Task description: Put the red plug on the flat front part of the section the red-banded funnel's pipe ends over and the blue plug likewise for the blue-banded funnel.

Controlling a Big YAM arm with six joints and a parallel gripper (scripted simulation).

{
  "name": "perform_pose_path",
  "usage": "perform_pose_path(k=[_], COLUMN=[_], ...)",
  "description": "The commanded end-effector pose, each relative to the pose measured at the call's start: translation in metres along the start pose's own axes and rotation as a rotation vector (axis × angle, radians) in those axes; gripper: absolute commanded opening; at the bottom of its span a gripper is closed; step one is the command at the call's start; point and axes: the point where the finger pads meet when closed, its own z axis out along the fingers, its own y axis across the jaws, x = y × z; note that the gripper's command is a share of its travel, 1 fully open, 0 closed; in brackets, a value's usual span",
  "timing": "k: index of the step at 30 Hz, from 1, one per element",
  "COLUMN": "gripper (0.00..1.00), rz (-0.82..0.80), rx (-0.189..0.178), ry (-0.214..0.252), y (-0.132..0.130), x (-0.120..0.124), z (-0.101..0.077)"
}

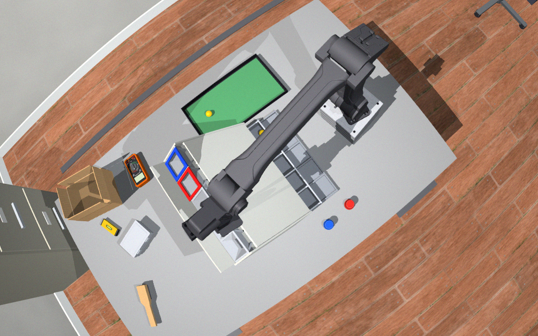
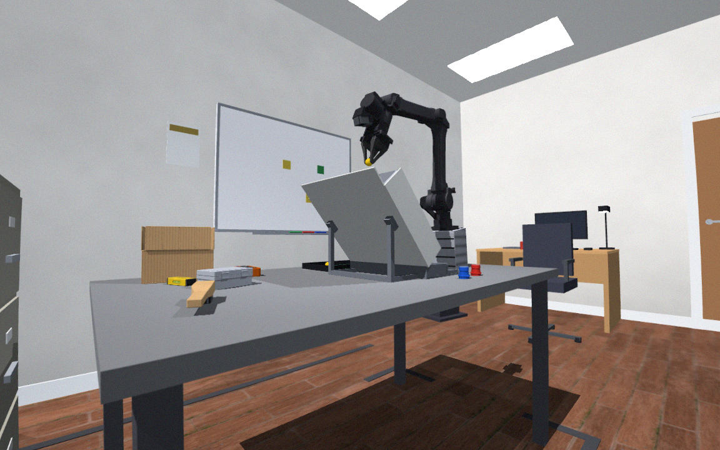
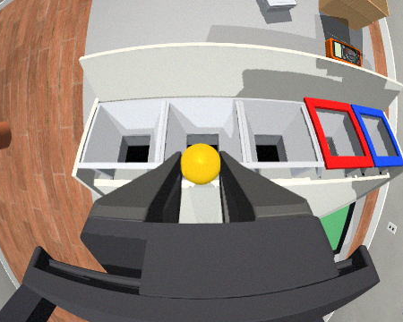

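My gripper [image 3: 201, 159] [image 2: 371, 154] is shut on a yellow marble [image 3: 201, 162] [image 2: 367, 161]. It hangs close above the row of funnels at the top of the sloped cover [image 1: 272, 208] [image 2: 362, 215], over the second plain funnel [image 3: 201, 121] from the left in the wrist view. The red-banded funnel [image 3: 329, 104] [image 1: 183, 188] and the blue-banded funnel [image 3: 367, 109] [image 1: 171, 171] sit at the right end of that row. The red plug [image 1: 349, 204] [image 2: 475, 269] and the blue plug [image 1: 329, 224] [image 2: 464, 272] stand on the table beside the row of grey sections [image 1: 307, 170]. One marble [image 1: 260, 132] lies in an end section.
A green tray [image 1: 241, 89] holds one marble [image 1: 208, 113]. A cardboard box [image 1: 87, 192], a multimeter [image 1: 137, 170], a yellow level [image 1: 109, 226], a white case [image 1: 135, 238] and a wooden block [image 1: 147, 304] lie on the table's far side. A filing cabinet [image 1: 11, 225] stands beyond.
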Motion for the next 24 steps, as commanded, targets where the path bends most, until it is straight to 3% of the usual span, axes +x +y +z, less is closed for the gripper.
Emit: perform_pose_path(k=[1, 24], gripper=[0.0, 0.0], rz=[0.0, 0.0], rx=[-0.003, -0.003], ry=[-0.059, -0.059], y=[-0.002, -0.003], x=[-0.03, -0.044], z=[-0.015, -0.02])
